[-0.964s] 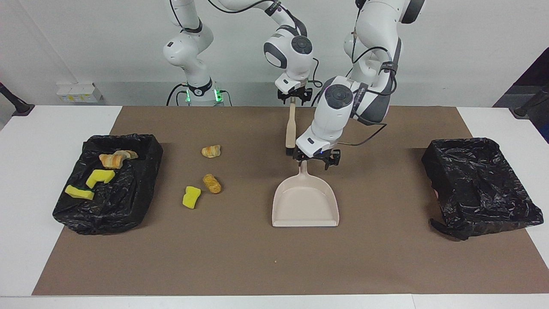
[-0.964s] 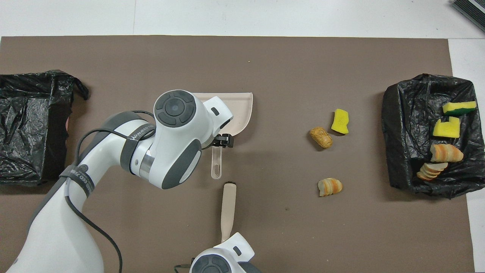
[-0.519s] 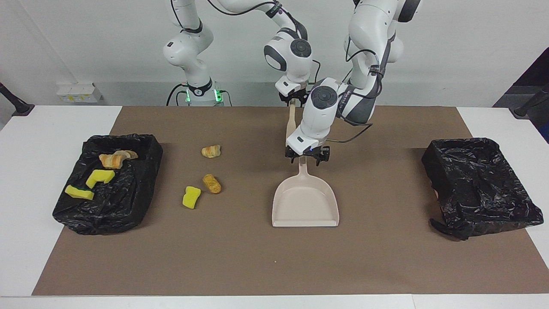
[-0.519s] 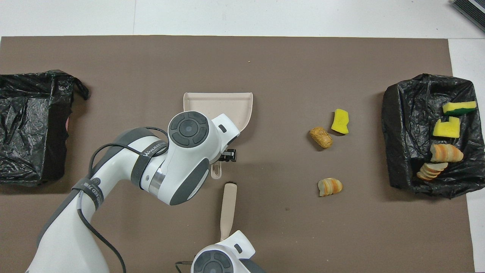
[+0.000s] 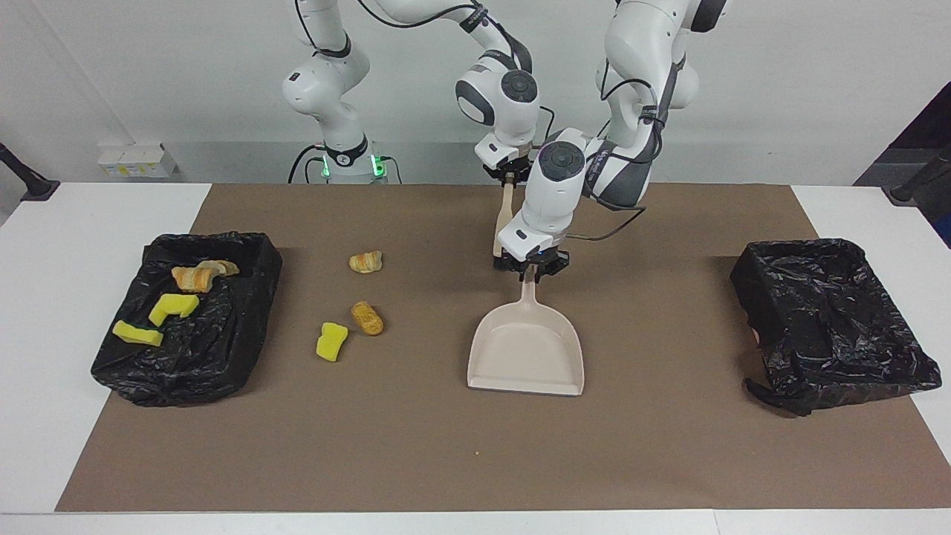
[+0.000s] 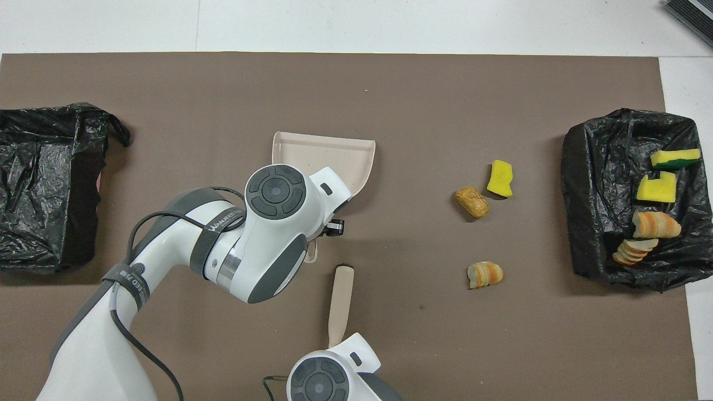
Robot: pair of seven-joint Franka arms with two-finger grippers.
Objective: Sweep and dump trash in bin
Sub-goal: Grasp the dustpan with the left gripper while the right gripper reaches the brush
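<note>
From the facing view, the left gripper (image 5: 529, 272) pinches the dustpan (image 5: 526, 353) by its handle, the right gripper (image 5: 507, 176) is clamped on the brush (image 5: 503, 223) handle, and 3 pieces of trash (image 5: 349, 312) lie on the mat toward the right arm's end. From overhead, 4 more pieces (image 6: 654, 209) sit in the black bin (image 6: 579, 167); the brush bristles are probably hidden under the brush itself.
</note>
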